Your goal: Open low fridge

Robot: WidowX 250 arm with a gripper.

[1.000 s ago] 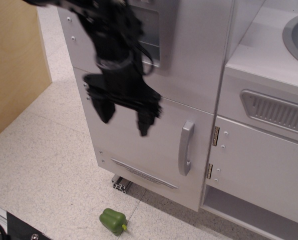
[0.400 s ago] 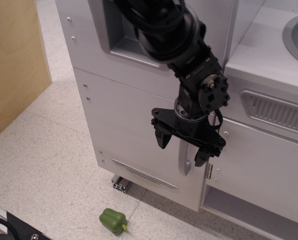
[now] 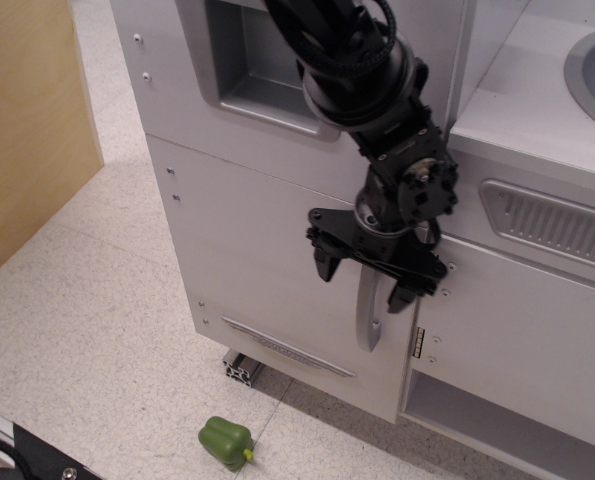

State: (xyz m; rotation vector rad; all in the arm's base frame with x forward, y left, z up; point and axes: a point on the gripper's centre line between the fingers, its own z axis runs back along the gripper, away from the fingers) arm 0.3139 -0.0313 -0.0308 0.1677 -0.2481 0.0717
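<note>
The low fridge door (image 3: 262,265) is a flat light-grey panel, standing shut, with a vertical silver bar handle (image 3: 368,318) near its right edge and a thin horizontal grille strip (image 3: 287,347) low down. My black gripper (image 3: 364,284) is open in front of the door. Its two fingers stand one on each side of the upper part of the handle, left finger (image 3: 325,266) and right finger (image 3: 401,296). The top of the handle is hidden behind the gripper body. The fingers do not close on the bar.
Above the door is a grey panel with a recessed square dispenser (image 3: 262,70). To the right is a white cabinet door with brass hinges (image 3: 522,335) under a vent grille (image 3: 552,220). A green toy pepper (image 3: 225,441) lies on the floor. A wooden panel (image 3: 27,120) stands at left.
My gripper has swung from the door's left middle to the right, onto the handle. In the last half second it rose slightly and settled astride the bar.
</note>
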